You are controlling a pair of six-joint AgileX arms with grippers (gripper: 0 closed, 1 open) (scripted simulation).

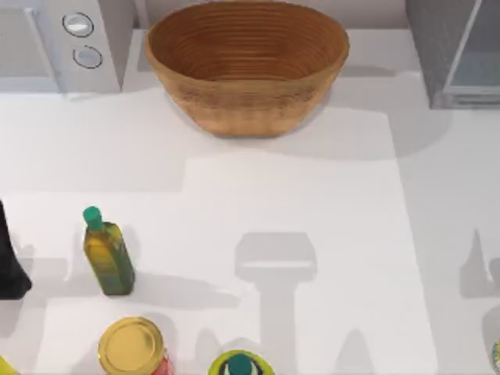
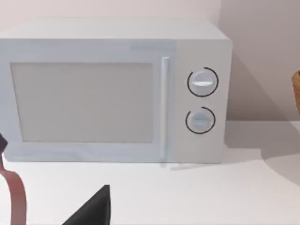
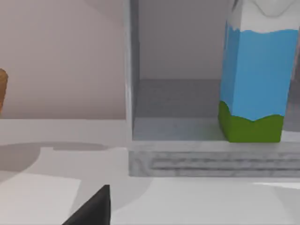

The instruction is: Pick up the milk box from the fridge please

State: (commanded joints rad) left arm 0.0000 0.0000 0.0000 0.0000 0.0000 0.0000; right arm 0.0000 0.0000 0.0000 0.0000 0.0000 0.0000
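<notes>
The task is at its beginning. The milk box stands upright inside the open fridge, at the right side of the compartment in the right wrist view, with its green base on the fridge floor near the front edge. Nothing touches it. In the top view the fridge sits in the upper right corner of the frame, and the carton inside cannot be made out from above.

The right tool appears as a dark fingertip at the lower left of its wrist view, well apart from the carton; whether its fingers are spread or closed cannot be told. The left tool is parked in front of the microwave, and its state cannot be told either. A dark shape at the left edge of the top view is probably part of the left arm.

So nothing is done yet. What is left, as a judgement: bring the right tool to the carton, close on its sides, and lift it out of the fridge.
</notes>
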